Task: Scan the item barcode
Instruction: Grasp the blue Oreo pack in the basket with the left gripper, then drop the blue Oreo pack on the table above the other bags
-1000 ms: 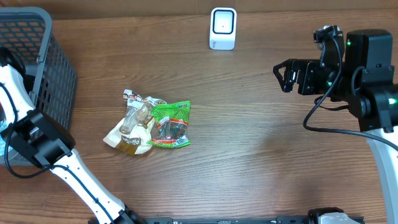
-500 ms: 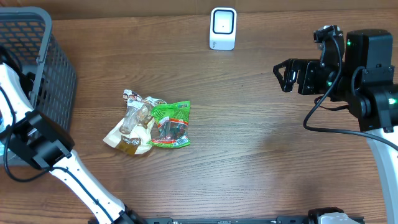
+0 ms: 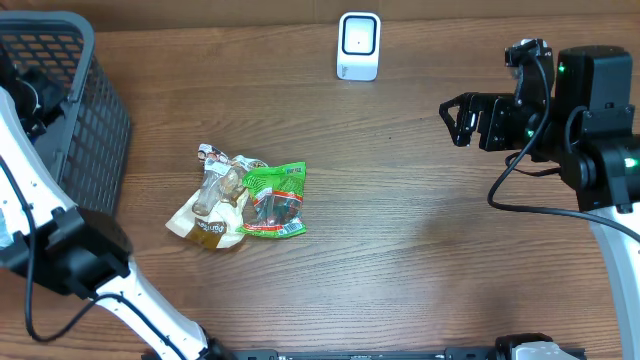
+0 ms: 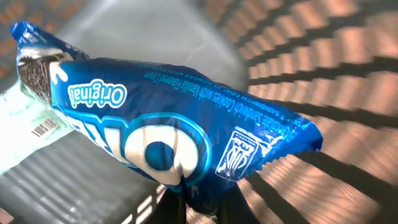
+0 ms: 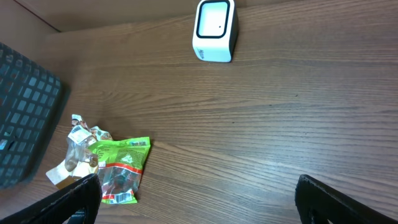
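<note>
1. Left arm (image 3: 32, 172): white tube links, blk boxy joint (image 3: 85, 255) near the elbow.
2. Right arm (image 3: 595, 105): blk boxy housings, small green LEDs (image 3: 563, 68), white link lower down.
3. Thin blk cable (image 3: 492, 197) curves off the right arm.
4. Right gripper (image 3: 452, 123): blk, angular frame fingers; matte blk tips in wrist view.

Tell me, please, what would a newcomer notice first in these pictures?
The bright blue cookie packet fills the left wrist view, pinched by the left gripper at the dark basket on the left of the table. In the middle lie a green packet and a beige packet, touching, and a white scanner stands at the far edge.
</note>
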Available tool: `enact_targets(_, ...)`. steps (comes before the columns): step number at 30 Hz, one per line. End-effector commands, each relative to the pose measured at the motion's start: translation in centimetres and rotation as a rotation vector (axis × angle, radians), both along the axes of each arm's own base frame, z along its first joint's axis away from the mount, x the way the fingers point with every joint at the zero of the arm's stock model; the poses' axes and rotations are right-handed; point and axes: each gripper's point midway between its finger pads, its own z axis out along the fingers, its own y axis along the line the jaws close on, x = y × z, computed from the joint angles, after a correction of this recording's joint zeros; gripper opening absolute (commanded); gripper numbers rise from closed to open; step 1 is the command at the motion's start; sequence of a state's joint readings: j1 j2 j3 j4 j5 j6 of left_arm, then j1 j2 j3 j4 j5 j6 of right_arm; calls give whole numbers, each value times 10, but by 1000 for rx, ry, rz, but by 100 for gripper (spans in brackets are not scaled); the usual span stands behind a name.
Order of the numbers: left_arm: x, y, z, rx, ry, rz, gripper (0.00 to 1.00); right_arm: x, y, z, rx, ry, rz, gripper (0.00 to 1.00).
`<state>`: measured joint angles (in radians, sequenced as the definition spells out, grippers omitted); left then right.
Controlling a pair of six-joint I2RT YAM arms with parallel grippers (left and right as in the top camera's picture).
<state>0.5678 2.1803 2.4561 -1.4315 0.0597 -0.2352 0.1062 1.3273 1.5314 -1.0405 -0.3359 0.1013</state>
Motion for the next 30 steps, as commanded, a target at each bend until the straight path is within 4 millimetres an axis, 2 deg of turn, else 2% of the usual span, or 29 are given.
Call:
enact_targets(1, -2, -33, 76, 111, -151, -95, 4, 2, 2, 12, 7, -32, 4, 100)
enact_targets(4, -8, -50, 113, 174, -222, -121, 4, 2, 2, 12, 7, -32, 4, 100)
enact_targets(8, -17, -83, 147, 210, -293, -186, 4, 2, 2, 12, 8, -32, 5, 100)
enact_targets(10, -19, -105, 155, 217, -300, -251, 4, 2, 2, 12, 7, -33, 4, 100)
enact_targets(12, -22, -136, 155, 198, -287, -321, 4, 2, 2, 12, 8, -33, 4, 100)
enact_targets(15, -23, -184, 142, 149, -226, -436, 4, 3, 2, 12, 8, -34, 5, 100)
enact_targets(16, -25, -206, 132, 125, -183, -490, 4, 4, 3, 11, 8, -31, 5, 100)
enact_targets(18, -31, -226, 119, 101, -121, -543, 4, 5, 3, 9, 7, -27, 5, 100)
enact_targets(23, -43, -279, 73, 26, 57, -668, 4, 9, 3, 1, 4, 1, 5, 100)
enact_targets(26, -55, -297, 37, -14, 187, -690, 4, 14, 4, -7, 1, 23, 5, 100)
enact_targets(30, -66, -311, -18, -52, 329, -701, 4, 19, 4, -21, -3, 67, 5, 100)
